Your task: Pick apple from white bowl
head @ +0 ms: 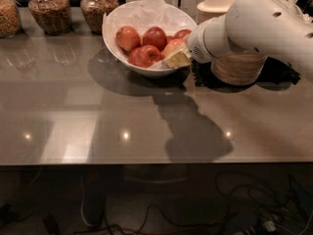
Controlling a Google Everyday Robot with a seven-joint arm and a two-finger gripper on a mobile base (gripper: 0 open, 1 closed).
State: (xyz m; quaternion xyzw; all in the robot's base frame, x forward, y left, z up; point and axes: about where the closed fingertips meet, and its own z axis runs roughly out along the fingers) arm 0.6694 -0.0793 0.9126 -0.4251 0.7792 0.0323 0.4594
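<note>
Reaching in from the right, your gripper (pixel 177 59) sat at the near right rim of the white bowl (pixel 117 50), its pale yellowish tip just over the edge and low against the fruit. You could not have read from this angle how wide it stood, or whether it had hold of anything; the thick white arm (pixel 254 28) behind it hid most of the hand.

Right beside the tip, touching or nearly so, lay the apple (pixel 172 46), the lightest one, showing its pale yellow-orange side at the right of the pile. It was inside the bowl, resting among the others. Four darker red apples (pixel 145 56) filled the rest of the bowl, to the left of it and behind it, on crinkled white paper (pixel 151 6) that rose above the far rim.

The bowl stood on a glossy grey table (pixel 98 111), and the arm's shadow (pixel 190 126) fell across the surface in front. Behind the arm you had a stack of brownish bowls on a black mat (pixel 279 72), with a stack of beige bowls (pixel 217 1) further back. Three glass jars (pixel 49 6) of brown contents lined the far left edge.
</note>
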